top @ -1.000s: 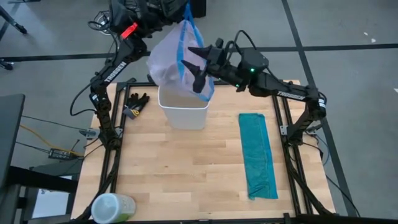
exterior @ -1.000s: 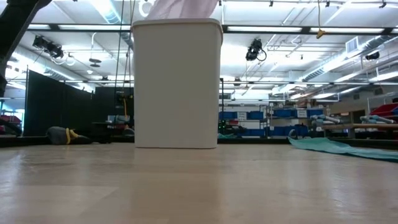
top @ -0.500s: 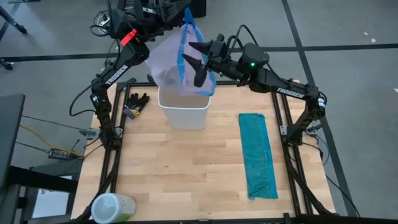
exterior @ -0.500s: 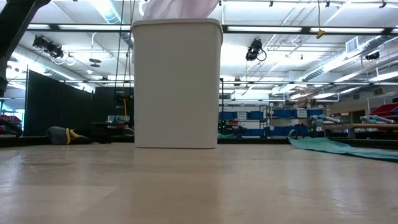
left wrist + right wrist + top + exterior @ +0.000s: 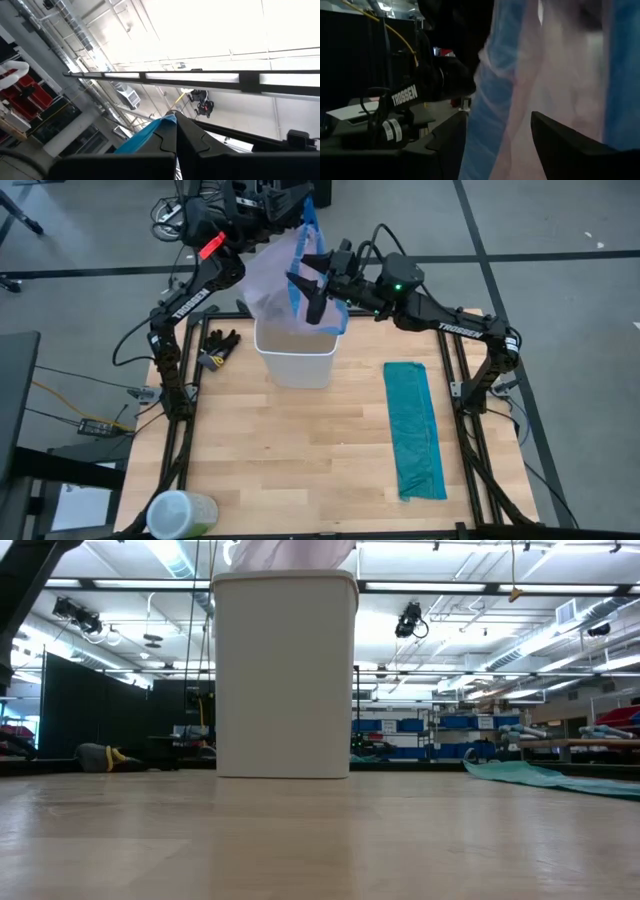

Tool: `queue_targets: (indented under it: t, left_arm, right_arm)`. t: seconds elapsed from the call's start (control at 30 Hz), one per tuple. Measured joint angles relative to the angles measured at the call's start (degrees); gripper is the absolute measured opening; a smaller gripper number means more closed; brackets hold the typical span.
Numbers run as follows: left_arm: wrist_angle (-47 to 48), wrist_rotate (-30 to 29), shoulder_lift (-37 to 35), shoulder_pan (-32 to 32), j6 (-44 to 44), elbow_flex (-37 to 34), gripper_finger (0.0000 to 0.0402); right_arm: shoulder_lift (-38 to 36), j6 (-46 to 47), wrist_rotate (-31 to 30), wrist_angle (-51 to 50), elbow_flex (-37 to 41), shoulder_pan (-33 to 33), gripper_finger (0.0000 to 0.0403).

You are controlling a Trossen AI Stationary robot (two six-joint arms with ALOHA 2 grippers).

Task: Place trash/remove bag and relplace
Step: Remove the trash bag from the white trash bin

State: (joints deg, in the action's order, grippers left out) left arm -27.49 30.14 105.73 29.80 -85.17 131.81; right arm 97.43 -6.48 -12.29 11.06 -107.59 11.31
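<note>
Now, in the high view, my left pincer [image 5: 303, 197] pinches the blue rim of the bag [image 5: 272, 275] high above the white bin [image 5: 294, 352], which stands at the far side of the worktop [image 5: 300, 450]. My right pincer [image 5: 308, 278] is spread and sits against the side of the hanging bag. The teal bag [image 5: 417, 430] lies flat, well apart to the right.

In the low view, only the pale bottom of the bag [image 5: 290, 554] shows just over the rim of the bin [image 5: 285, 675]; I judge it is not fully out.

In the left wrist view, my fingers [image 5: 170, 142] are pressed together on the blue band [image 5: 145, 136].

In the right wrist view, the film [image 5: 535, 90] hangs between my open fingers [image 5: 565, 145].

I judge the thin film could tear or slip if I pull unevenly, and a caught bottom could tip the bin.
</note>
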Motion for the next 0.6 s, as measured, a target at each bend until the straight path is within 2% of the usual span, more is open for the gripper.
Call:
queue_targets:
  t: [0.17,0.4,0.6]
  left_arm:
    - [0.1,-0.1,0.1,-0.2,0.0,0.0,0.0004]
    - [0.2,0.0,0.1,0.3,0.0,0.0,0.0004]
    - [0.2,-0.1,0.1,1.4,0.0,0.0,0.0004]
  right_arm:
    - [-0.1,-2.0,-0.1,3.5,0.0,-0.1,0.0155]
    - [-0.3,-4.2,-1.5,2.1,0.0,-1.5,0.0014]
    - [-0.3,-3.7,-1.5,-3.4,0.0,-1.9,0.0016]
